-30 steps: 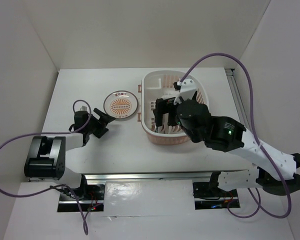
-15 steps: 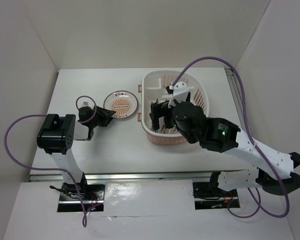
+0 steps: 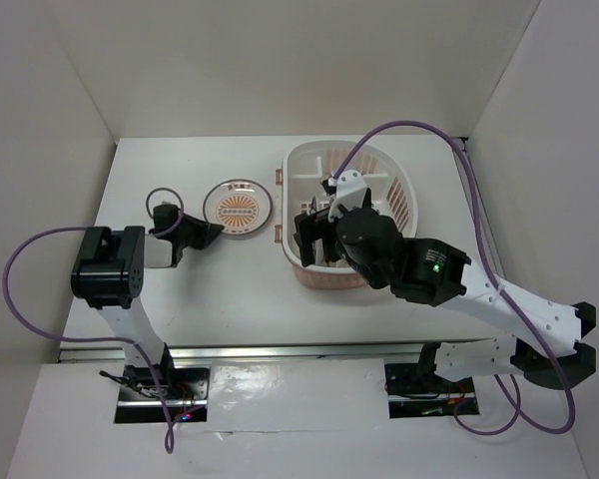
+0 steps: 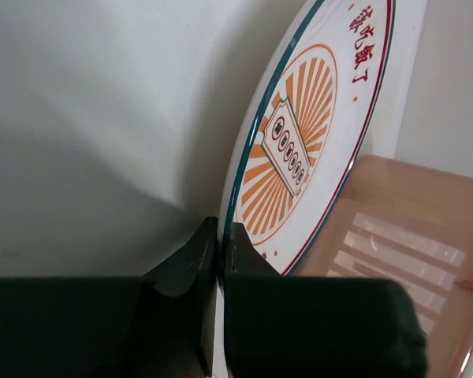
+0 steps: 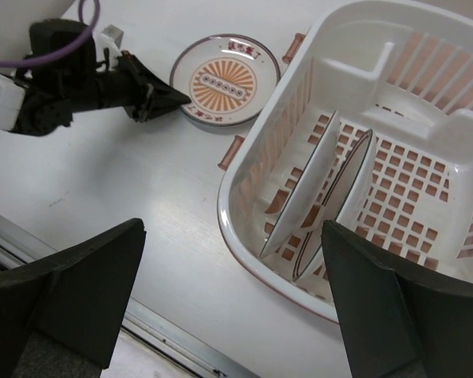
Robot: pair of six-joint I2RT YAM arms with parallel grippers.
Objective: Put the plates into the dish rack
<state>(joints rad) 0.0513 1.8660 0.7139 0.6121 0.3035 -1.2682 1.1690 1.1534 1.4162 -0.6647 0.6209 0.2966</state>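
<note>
White table (image 3: 180,289): left end effector (image 3: 216,230) clamps sunburst plate (image 3: 242,208) rim beside dish rack (image 3: 399,180); right end effector (image 5: 232,236) spread wide.

Glossy glazed plate (image 4: 299,150), smooth ribbed plastic dish rack (image 5: 256,169), matt table (image 3: 180,289), perhaps laminate

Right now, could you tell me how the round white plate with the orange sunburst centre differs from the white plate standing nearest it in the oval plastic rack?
The sunburst plate lies face up on the table; the racked plate stands on edge in the dish rack. The left gripper is shut on the sunburst plate's rim; nothing holds the racked plate. Both are round and white.
</note>
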